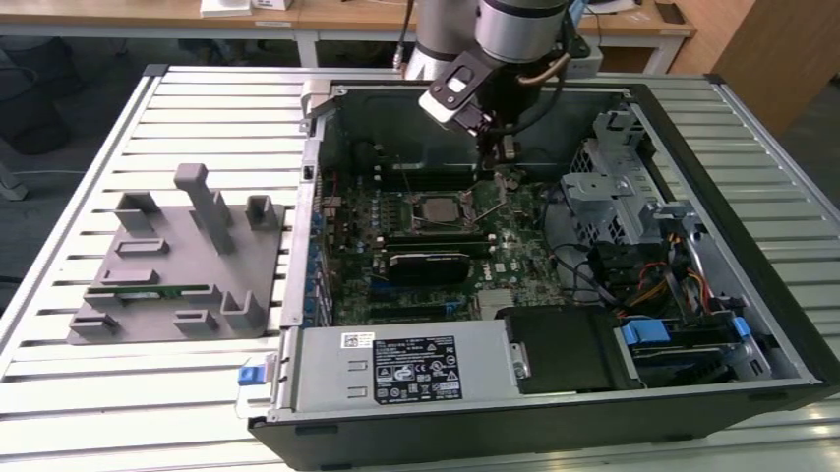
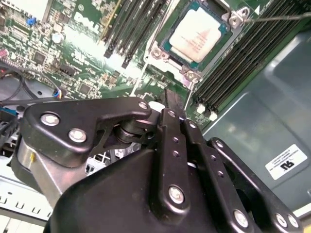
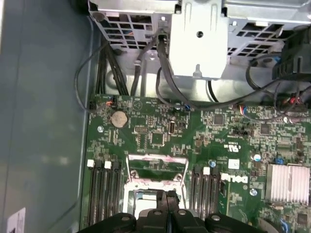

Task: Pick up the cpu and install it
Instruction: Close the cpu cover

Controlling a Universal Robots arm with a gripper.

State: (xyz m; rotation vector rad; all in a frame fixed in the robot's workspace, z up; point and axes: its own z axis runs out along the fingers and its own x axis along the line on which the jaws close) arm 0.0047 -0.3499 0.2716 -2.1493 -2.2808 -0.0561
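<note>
Second wrist view gives us the best look: the cpu (image 2: 198, 33) lies in the socket (image 2: 156, 52), pale metal top up, its edges running parallel with the socket's rim wherever we can see them. The gripper (image 2: 173, 97) has its fingers pressed together with nothing between them, and the tip hangs just beside the socket's near corner. We cannot tell whether it touches the board (image 2: 82, 58).

In the first wrist view the gripper (image 3: 167, 195) sits at the socket's edge, and the metal frame (image 3: 156, 169) seems to stand lifted off the socket, so by our reading the chip is placed but not clamped down.

In the exterior view the arm reaches down into the open case (image 1: 774, 324). The gripper (image 1: 505, 157) is over the board on the far side of the cpu (image 1: 438, 209). The grey plate (image 1: 157, 295) lies well apart, towards the exterior view's left.

So we judge this to be the seating step, and doing it well comes down to care. The chip should lie level, with no corner riding up on the rim. Any sideways nudge is a risk, since socket contacts bend easily. Closed fingers this near need to stay clear of the thin wire lever (image 2: 274, 18) and of the slots (image 2: 131, 24) on either side.
</note>
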